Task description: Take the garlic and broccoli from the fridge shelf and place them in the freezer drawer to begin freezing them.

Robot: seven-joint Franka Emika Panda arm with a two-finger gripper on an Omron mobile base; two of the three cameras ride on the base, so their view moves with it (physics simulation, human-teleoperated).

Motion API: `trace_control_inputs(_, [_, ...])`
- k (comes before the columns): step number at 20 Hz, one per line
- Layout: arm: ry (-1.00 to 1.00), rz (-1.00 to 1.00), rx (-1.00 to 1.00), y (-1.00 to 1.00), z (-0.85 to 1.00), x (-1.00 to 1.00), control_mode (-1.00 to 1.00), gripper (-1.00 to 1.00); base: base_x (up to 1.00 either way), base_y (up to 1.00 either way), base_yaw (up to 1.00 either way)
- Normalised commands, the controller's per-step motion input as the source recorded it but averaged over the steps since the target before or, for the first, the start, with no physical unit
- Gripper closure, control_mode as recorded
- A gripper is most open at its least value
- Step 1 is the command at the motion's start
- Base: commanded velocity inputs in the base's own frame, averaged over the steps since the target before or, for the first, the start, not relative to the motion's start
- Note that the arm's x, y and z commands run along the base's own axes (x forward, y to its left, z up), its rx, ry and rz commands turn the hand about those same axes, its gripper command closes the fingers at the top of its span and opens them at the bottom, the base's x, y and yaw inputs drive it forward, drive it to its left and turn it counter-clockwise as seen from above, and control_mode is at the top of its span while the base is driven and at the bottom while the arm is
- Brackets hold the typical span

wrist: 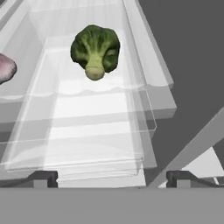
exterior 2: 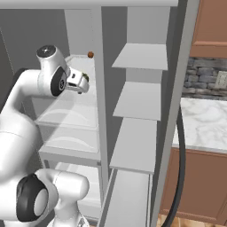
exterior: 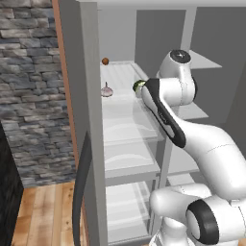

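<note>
The broccoli (wrist: 95, 49), a dark green bumpy clump with a pale stalk, lies on the translucent ribbed fridge shelf (wrist: 87, 113). My gripper (wrist: 112, 178) is open, its two dark fingertips (wrist: 43, 178) set wide apart, short of the broccoli and not touching it. From the right base view the gripper (exterior 2: 82, 84) hangs over the shelf with the broccoli (exterior 2: 84, 77) just beyond it. The pale pinkish garlic (exterior: 106, 91) rests further left on the same shelf (exterior: 120, 77), and its edge shows as the garlic (wrist: 5, 68) at the left of the hand view. I cannot tell which of the low compartments is the freezer drawer.
A small orange-brown ball (exterior: 104, 61) sits at the back of the shelf. Clear curved-front bins (exterior: 127, 144) stack below it. Plain grey narrower shelves (exterior 2: 138, 99) fill the right column. The open door with its dark curved handle stands at left, and a stone counter (exterior 2: 204, 124) lies to the right.
</note>
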Motion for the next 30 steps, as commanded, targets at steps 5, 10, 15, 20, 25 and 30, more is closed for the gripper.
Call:
trace_control_inputs(5, [0.0, -0.02, 0.0, 0.04, 0.04, 0.41, -1.0, -1.0, 0.0, 0.0, 0.0])
trace_control_inputs(10, [0.0, -0.03, 0.0, 0.17, 0.0, 0.45, -1.0, -1.0, 0.0, 0.0, 0.0])
trace_control_inputs(15, [0.0, 0.0, 0.0, 0.14, 0.0, 0.43, -1.0, -1.0, 0.0, 0.0, 0.0])
trace_control_inputs(20, [0.0, 0.0, 0.0, 0.0, 0.0, 0.4, -1.0, -1.0, 0.0, 0.0, 0.0])
trace_control_inputs(25, [0.0, 0.0, 0.0, 0.0, -0.01, 0.24, -1.0, -1.0, 0.0, 0.0, 0.0])
trace_control_inputs(30, [0.03, 0.0, 0.0, 0.0, -0.13, 0.3, -1.0, -1.0, 0.0, 0.0, 0.0])
